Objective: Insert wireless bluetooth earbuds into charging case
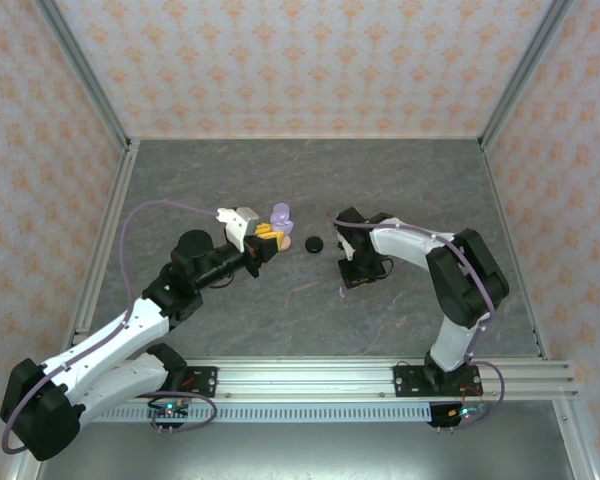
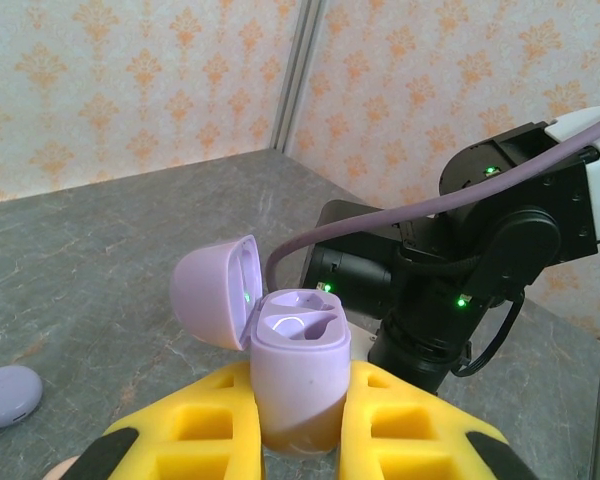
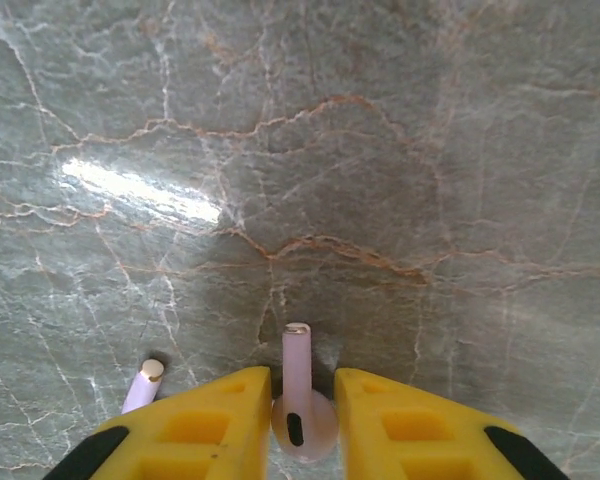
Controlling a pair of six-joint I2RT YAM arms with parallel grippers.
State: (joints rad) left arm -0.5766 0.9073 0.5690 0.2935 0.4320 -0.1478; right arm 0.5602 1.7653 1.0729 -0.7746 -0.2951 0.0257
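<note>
**Right wrist view.** The right claw [image 3: 302, 375] has a pale pink earbud [image 3: 305, 425] between its yellow fingers [image 3: 230, 425]. The earbud's long axis runs across the way the fingers point. Its stem [image 3: 296, 355] points to the top of the picture, and its rounded head sits at the bottom. Both fingers stand beside the head; whether they pinch it cannot be told. A second earbud [image 3: 140, 388], lavender, lies on the worktop [image 3: 400, 150] just beside the finger at the picture's left. Its stem leans slightly and its head is hidden.

**Left wrist view.** The left claw [image 2: 300, 375] pinches a lavender charging case [image 2: 302, 335] by its body. The case is held upright with 2 wells showing, and its lid [image 2: 212, 298] is swung open to the picture's left. A closed lavender case [image 2: 8, 396] rests on the worktop.

**Top view.** A black case [image 1: 314, 244] lies between the 2 claws. The worktop is grey-green stone veined in brown. Walls [image 1: 310, 60] papered with orange motifs enclose 3 sides, with metal posts [image 1: 85, 75] at the corners.
</note>
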